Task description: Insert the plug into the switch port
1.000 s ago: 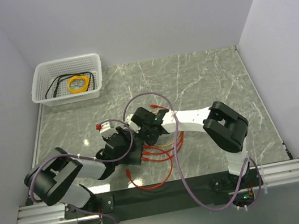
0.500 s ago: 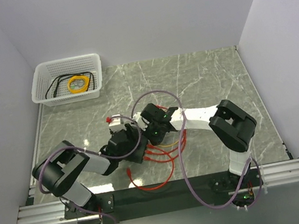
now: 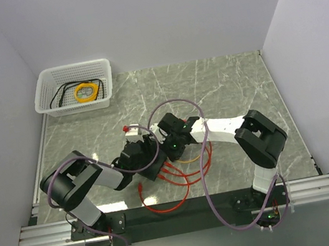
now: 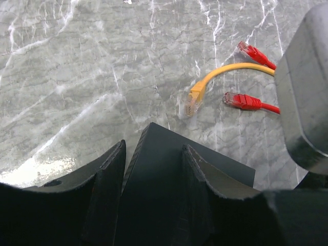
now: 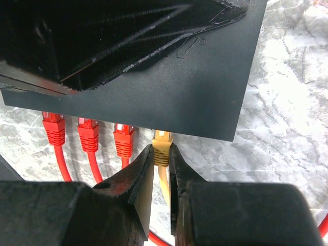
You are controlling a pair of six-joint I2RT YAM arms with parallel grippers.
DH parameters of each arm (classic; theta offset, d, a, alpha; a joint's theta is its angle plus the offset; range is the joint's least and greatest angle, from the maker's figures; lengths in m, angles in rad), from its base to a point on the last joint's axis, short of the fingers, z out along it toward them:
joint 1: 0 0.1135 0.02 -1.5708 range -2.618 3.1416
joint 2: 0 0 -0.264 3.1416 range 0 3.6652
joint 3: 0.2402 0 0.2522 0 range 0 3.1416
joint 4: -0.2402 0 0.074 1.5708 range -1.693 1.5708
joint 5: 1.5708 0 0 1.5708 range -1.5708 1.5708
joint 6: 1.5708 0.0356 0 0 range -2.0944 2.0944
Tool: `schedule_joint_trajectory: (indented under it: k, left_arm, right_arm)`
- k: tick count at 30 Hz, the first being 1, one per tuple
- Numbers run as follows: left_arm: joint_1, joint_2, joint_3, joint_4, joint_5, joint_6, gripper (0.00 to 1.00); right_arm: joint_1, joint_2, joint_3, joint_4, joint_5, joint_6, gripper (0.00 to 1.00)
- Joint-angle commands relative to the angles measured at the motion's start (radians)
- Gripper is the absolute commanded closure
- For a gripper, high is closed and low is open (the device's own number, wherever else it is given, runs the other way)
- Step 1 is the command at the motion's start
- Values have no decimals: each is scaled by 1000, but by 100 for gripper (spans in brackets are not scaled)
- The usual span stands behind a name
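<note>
Right wrist, tool (image 5: 160,151) pinching yellow connector (image 5: 162,138), switch (image 5: 205,92) just ahead

Ahead of the right hand (image 5: 160,154) the black box (image 5: 205,97) blocks the way; three red plugs (image 5: 88,136) crowd just to its left, while bare counter (image 5: 287,128) lies open to its right.
</note>
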Motion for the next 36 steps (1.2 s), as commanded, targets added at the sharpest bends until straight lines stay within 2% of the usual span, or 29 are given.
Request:
schedule_joint_trajectory:
  k: [1,8,9,10,13,16,20,26,36]
  left_arm:
    - [-161,40,3,-207,525,-106,51]
    - [-158,-30,34,-330,433,-143,41]
    - [-155,-40,38,-347,423,-144,38]
    - [-153,-49,43,-368,395,-146,37]
    - [-139,-96,51,-430,348,-146,31]
    - [-113,-153,52,-483,317,-143,25]
    - [-67,-231,61,-552,289,-135,19]
    - [-6,-363,104,-703,159,-127,13]
    - [83,-747,132,-902,-24,-71,8]
  right_arm:
    - [46,-48,94,737,-122,31,100]
    - [46,-40,51,729,-36,77,99]
    - [46,-45,44,720,-24,80,93]
    - [46,-60,37,714,-6,83,80]
    - [46,-112,-1,692,40,89,58]
    - [49,-174,-50,672,68,121,46]
    - [58,-266,-114,631,122,132,42]
    - [70,-433,-188,558,172,180,39]
    - [83,-770,-331,464,177,319,39]
